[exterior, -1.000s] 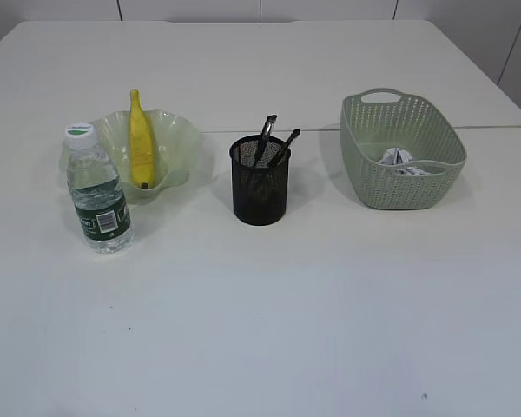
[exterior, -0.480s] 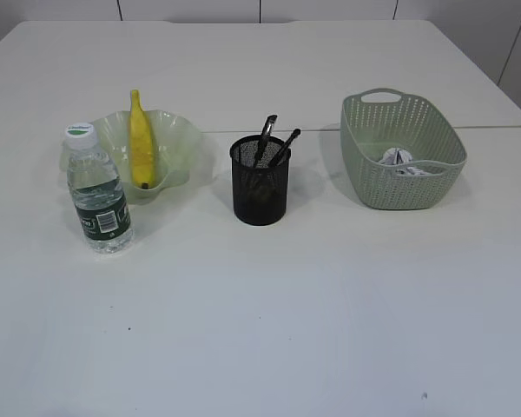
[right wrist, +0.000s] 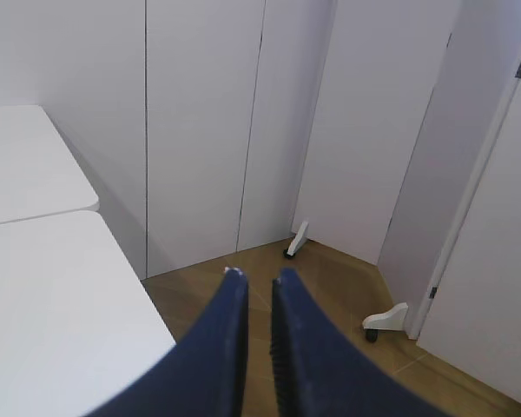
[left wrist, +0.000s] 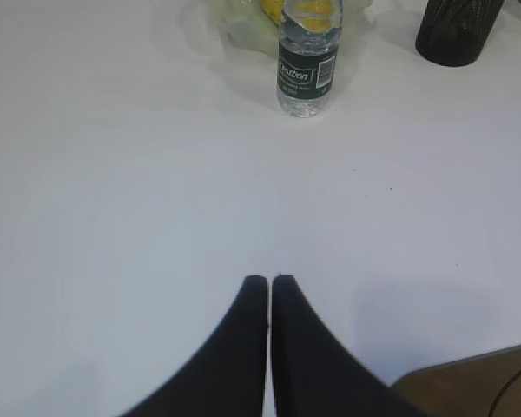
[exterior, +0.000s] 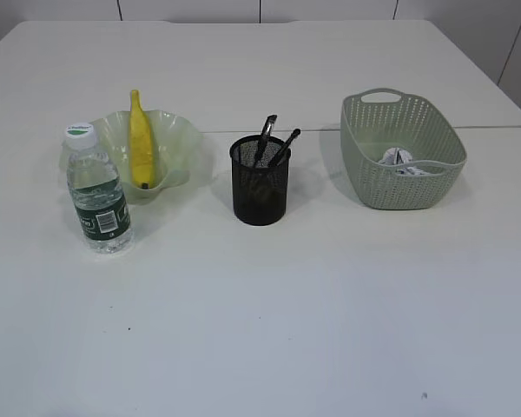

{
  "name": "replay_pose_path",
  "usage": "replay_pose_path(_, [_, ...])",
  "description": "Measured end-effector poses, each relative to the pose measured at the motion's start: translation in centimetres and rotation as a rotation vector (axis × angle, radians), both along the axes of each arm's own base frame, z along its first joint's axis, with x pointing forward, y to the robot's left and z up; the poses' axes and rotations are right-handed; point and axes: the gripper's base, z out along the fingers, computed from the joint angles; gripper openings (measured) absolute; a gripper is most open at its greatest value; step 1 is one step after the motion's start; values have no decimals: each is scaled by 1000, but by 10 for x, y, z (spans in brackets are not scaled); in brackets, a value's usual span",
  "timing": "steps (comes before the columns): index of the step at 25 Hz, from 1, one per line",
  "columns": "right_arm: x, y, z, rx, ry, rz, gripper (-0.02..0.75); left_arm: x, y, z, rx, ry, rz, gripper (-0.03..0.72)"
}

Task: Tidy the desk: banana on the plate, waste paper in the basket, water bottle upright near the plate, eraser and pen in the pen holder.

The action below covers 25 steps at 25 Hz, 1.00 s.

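On the white desk (exterior: 286, 304) the yellow banana (exterior: 140, 139) lies in the pale green ruffled plate (exterior: 182, 143). The water bottle (exterior: 97, 191) stands upright just in front of the plate's left side. Two dark pens (exterior: 269, 137) stick out of the black mesh pen holder (exterior: 260, 182). Crumpled waste paper (exterior: 399, 162) lies inside the sage green basket (exterior: 399, 187). The eraser is hidden. My left gripper (left wrist: 270, 279) hangs shut and empty over bare desk, well short of the bottle (left wrist: 308, 65). My right gripper (right wrist: 259, 274) is slightly open, empty, pointing past the desk edge at the floor.
The left wrist view catches the pen holder (left wrist: 456, 30) at top right and the plate (left wrist: 234, 22) behind the bottle. In the right wrist view, white cupboard doors (right wrist: 200, 113), brown floor (right wrist: 347, 278) and the desk corner (right wrist: 61, 304) show. Neither arm appears in the exterior view.
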Motion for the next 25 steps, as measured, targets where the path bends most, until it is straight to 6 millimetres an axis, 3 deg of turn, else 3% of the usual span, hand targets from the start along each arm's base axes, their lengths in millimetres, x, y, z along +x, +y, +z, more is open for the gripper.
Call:
replay_pose_path(19, [0,0,1,35,-32,-10,72,0,0,0,0,0,0,-25])
replay_pose_path(25, [0,0,8,79,-152,-10,72,0,0,0,0,0,0,-25])
